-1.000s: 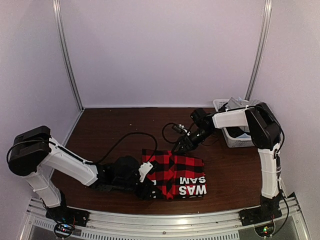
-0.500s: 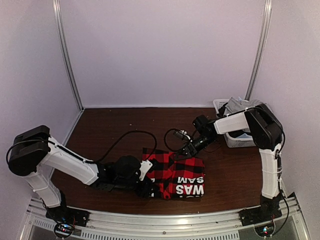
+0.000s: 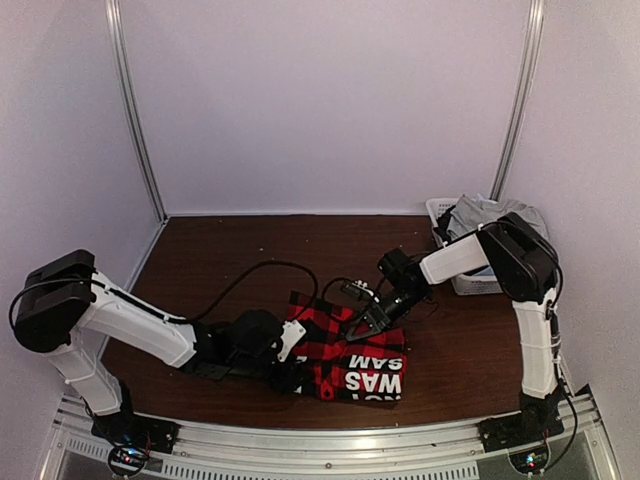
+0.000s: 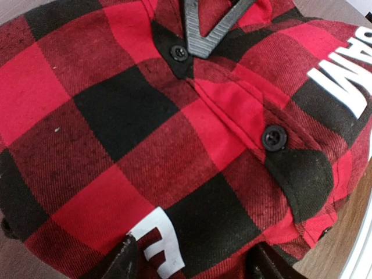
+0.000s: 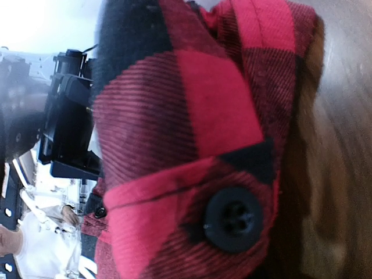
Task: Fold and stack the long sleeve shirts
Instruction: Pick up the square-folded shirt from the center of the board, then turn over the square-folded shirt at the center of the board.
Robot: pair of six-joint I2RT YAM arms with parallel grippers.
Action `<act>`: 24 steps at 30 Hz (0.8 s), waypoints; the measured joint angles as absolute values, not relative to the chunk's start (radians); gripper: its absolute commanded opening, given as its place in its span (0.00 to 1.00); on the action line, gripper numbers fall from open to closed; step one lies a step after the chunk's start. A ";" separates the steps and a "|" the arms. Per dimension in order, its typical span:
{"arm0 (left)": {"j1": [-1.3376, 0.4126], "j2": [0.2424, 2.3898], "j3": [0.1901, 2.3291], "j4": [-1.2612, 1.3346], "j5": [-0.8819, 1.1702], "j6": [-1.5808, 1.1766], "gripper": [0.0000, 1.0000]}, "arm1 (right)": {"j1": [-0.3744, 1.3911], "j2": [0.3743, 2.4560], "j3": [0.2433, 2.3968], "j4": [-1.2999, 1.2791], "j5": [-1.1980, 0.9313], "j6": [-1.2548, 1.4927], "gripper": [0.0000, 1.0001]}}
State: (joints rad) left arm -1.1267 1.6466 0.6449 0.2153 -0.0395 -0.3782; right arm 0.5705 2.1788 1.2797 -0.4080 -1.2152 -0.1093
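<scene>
**Item:** flannel shirt (image 3: 350,350), red-and-black check, one piece

**Location:** near the middle of the table (image 3: 220,250), between the two arms, lying as a compact, roughly square bundle. White lettering (image 3: 378,372) faces up on its near right part. A cuff with a black button (image 5: 232,220) fills the right wrist view.

**Left gripper** (image 3: 297,372): low at the bundle's near left edge. Its fingers (image 4: 125,261) show spread at the bottom of the wrist view with the thick folded edge between them. Whether they press the cloth or merely straddle it, I cannot tell.

**Right gripper** (image 3: 362,322): at about the bundle's middle, tips drawn together to a point on the cloth beside the buttoned front. It looks to have a pinch of fabric, jaws all but closed.

**Also present:** white mesh basket (image 3: 462,283) at far right, well apart from the shirt, with a grey garment (image 3: 490,212) heaped in it.

**Step in hand, as I judge it:** a late fold.

**Handling notes:**
- The left side should anchor the bundle so it does not slide on the table.
- Carry the pinched cloth low and flat, and lay it so the edges line up.
- Tuck the loose cuff inside rather than letting it trail.
- Release only once the cloth rests; flannel this thick may spring back, so a press may be wanted
</scene>
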 measured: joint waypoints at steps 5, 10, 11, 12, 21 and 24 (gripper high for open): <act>-1.116 1.543 0.643 0.163 -0.073 -0.376 0.80 | 0.542 2.087 1.195 -0.387 -1.152 -0.012 0.00; -1.047 1.346 0.630 0.146 -0.095 -0.385 0.82 | 0.456 1.819 1.167 -0.458 -0.905 0.099 0.00; -1.024 1.314 0.631 0.142 -0.097 -0.388 0.82 | 0.446 1.774 1.183 -0.487 -0.839 0.111 0.00; -0.998 1.286 0.633 0.130 -0.101 -0.391 0.82 | 0.434 1.723 1.214 -0.522 -0.752 0.126 0.00; -0.783 1.235 0.683 -0.027 -0.134 -0.419 0.82 | 0.555 1.574 1.551 -0.768 0.058 0.223 0.00; -0.734 1.235 0.705 -0.068 -0.143 -0.425 0.82 | 0.672 1.646 1.602 -0.831 0.273 0.271 0.00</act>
